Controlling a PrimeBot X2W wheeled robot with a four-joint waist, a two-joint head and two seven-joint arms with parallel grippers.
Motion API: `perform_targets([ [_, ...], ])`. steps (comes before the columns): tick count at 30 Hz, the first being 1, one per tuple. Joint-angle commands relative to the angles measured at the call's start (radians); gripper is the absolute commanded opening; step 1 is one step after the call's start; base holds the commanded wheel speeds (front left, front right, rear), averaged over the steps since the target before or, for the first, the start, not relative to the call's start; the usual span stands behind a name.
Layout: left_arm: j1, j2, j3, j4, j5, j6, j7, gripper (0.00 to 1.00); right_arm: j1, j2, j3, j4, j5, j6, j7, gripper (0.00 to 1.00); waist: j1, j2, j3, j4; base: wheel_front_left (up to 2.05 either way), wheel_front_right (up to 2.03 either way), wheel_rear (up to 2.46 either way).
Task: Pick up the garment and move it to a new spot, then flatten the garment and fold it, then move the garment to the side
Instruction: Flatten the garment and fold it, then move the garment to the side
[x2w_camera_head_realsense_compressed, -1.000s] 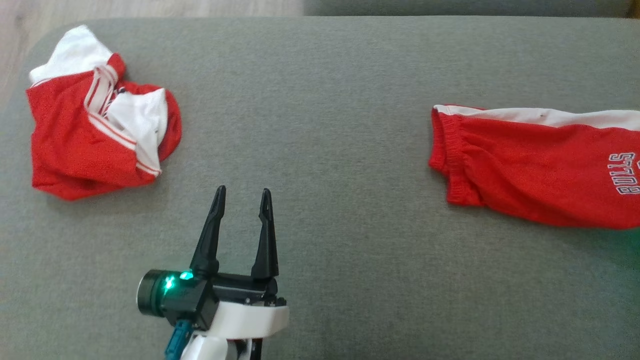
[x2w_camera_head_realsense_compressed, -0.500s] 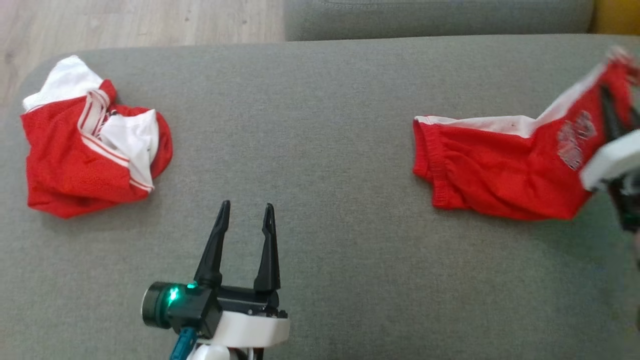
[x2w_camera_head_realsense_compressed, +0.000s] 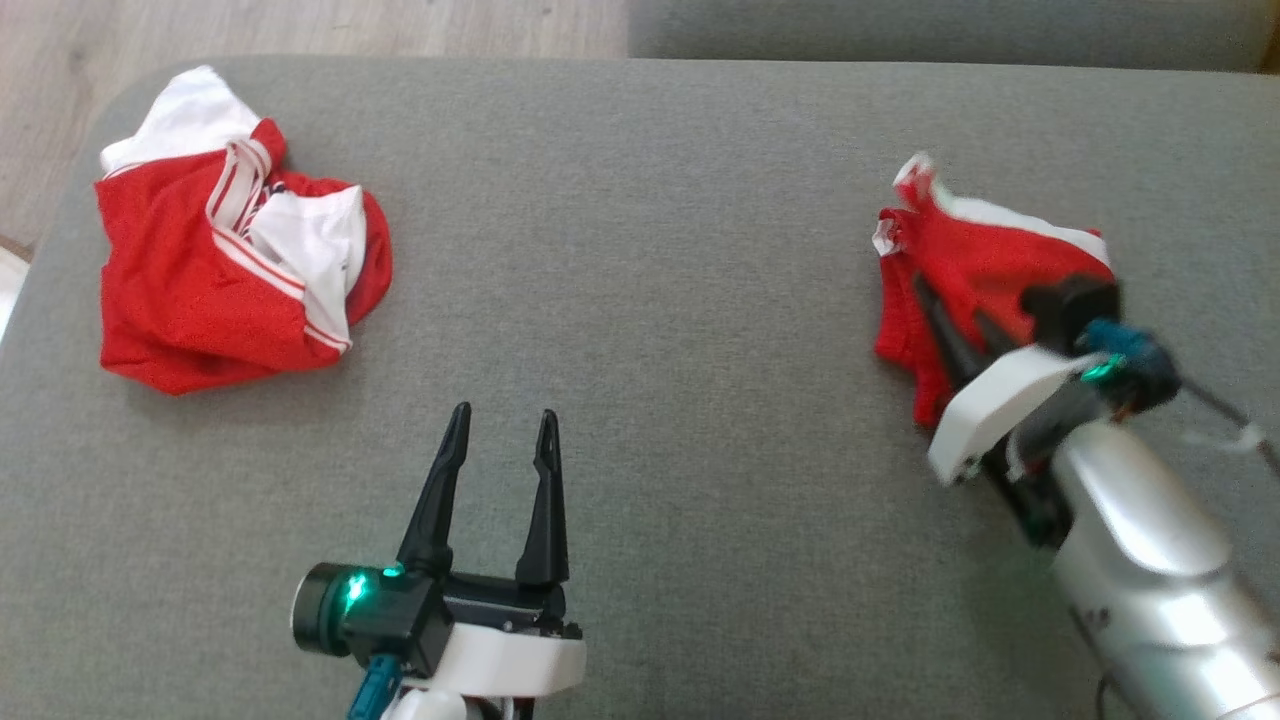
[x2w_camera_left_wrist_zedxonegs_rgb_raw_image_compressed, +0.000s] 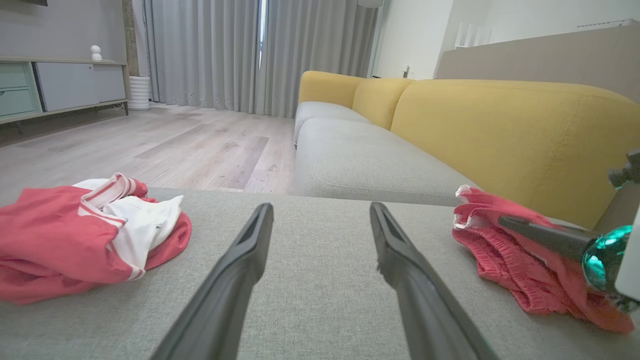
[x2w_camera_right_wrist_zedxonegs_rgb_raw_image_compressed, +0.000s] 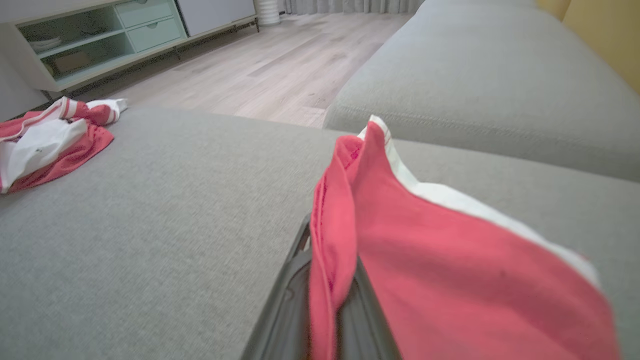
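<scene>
right gripper (x2w_camera_head_realsense_compressed: 935, 310) is clamped on the red-and-white garment (x2w_camera_head_realsense_compressed: 985, 250), bunched near the grey cushion's (x2w_camera_head_realsense_compressed: 700, 250) right edge, cloth running beyond its fingertips, while left gripper (x2w_camera_head_realsense_compressed: 504, 413) sits wide, empty, well apart at near edge.
</scene>
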Motion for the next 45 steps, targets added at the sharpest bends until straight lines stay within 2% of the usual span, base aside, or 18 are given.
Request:
perform_targets([
  [1,-0.031,0.0,0.021,-0.026,-0.01,-0.004,-0.005,1.0,-0.003,0.014,0.011,-0.019,-0.008,0.007,-0.006,0.0,-0.0001,0.0,0.004,0.006,0.0,0.0,0.0],
  [2,-0.035,0.0,0.017,-0.022,-0.012,-0.004,-0.005,1.0,0.013,0.04,0.018,-0.003,-0.011,0.007,-0.017,0.89,-0.0001,0.0,0.002,0.012,0.0,0.0,0.0],
  [3,-0.036,0.0,0.017,-0.02,-0.012,-0.003,-0.005,1.0,0.02,0.053,0.015,0.0,-0.009,0.007,-0.031,1.0,-0.0001,0.0,-0.001,0.014,0.0,0.0,0.0],
  [9,-0.01,0.0,0.05,-0.017,-0.016,0.011,-0.005,1.0,0.116,0.115,0.026,-0.035,0.001,0.007,-0.109,1.0,-0.0001,0.0,-0.051,-0.001,0.0,0.0,0.0],
  [14,0.033,0.0,0.088,-0.017,-0.017,0.012,-0.005,1.0,0.252,0.151,0.063,-0.126,0.031,0.007,-0.15,1.0,-0.0001,0.0,-0.116,-0.026,0.0,0.0,0.0],
  [18,0.083,0.0,0.11,-0.021,-0.015,0.013,-0.005,1.0,0.355,0.159,0.056,-0.212,0.036,0.007,-0.168,1.0,-0.0001,0.0,-0.174,-0.052,0.0,0.0,0.0],
  [29,0.23,0.0,0.165,-0.072,-0.009,0.021,-0.005,1.0,0.556,0.125,-0.164,-0.471,-0.088,0.007,-0.175,1.0,-0.0001,0.0,-0.277,-0.113,0.0,0.0,0.0],
  [36,0.317,0.0,0.204,-0.086,0.016,0.012,-0.005,1.0,0.635,0.106,-0.225,-0.497,-0.153,0.007,-0.176,1.0,-0.0001,0.0,-0.319,-0.134,0.0,0.0,0.0],
  [45,0.349,0.0,0.224,-0.084,0.031,-0.006,-0.005,1.0,0.693,0.128,-0.307,-0.477,-0.141,0.007,-0.176,1.0,-0.0001,0.0,-0.33,-0.127,0.0,0.0,0.0],
])
